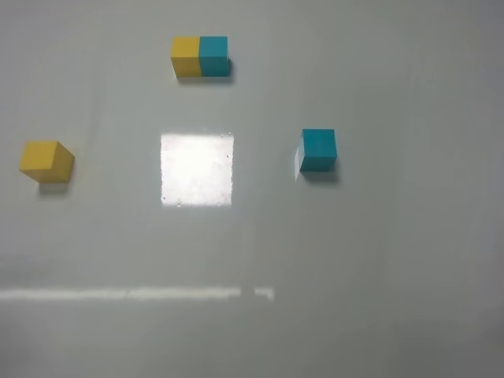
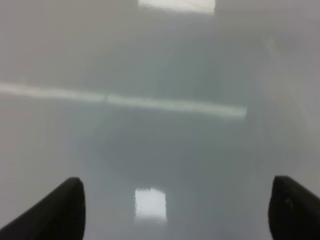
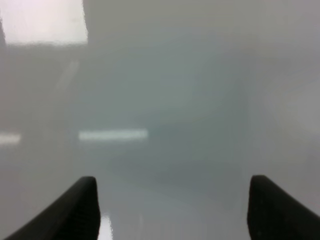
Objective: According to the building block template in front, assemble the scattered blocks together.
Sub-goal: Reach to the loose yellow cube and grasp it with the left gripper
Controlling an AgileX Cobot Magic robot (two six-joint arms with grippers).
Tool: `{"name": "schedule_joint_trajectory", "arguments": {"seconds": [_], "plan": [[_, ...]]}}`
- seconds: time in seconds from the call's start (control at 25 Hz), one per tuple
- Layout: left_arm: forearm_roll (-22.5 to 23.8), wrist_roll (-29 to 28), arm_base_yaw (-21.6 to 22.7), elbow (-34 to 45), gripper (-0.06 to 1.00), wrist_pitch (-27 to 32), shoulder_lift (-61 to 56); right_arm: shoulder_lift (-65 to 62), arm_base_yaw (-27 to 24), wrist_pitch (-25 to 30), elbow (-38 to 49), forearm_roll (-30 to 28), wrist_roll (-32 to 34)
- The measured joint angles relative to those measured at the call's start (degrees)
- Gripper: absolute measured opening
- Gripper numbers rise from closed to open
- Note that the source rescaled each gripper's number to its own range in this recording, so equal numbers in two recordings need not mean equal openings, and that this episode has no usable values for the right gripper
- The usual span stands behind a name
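The building block template (image 1: 201, 57), a yellow cube joined to a teal cube, lies at the far middle of the table. The scattered yellow block (image 1: 46, 161) sits alone at the left. The scattered teal block (image 1: 318, 150) sits alone at the right of centre. Neither arm shows in the exterior high view. My left gripper (image 2: 175, 210) is open and empty over bare table; its dark fingertips (image 2: 55, 210) stand wide apart. My right gripper (image 3: 172, 210) is open and empty too, with its fingertips (image 3: 70, 210) wide apart. No block shows in either wrist view.
The grey glossy table (image 1: 378, 260) carries a bright square glare patch (image 1: 197, 168) in the middle and a thin bright reflected stripe (image 1: 134, 294) nearer the front.
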Motion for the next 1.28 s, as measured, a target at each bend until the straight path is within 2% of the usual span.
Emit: {"name": "schedule_joint_trajectory", "arguments": {"seconds": [0.96, 1.28], "plan": [[0.0, 1.24, 0.0, 0.0, 0.72, 0.14, 0.14, 0.0, 0.0, 0.0, 0.0, 0.0, 0.0], [1.07, 3.94, -0.71, -7.96, 0.72, 1.36, 8.46, 0.0, 0.0, 0.0, 0.0, 0.0, 0.0]]}}
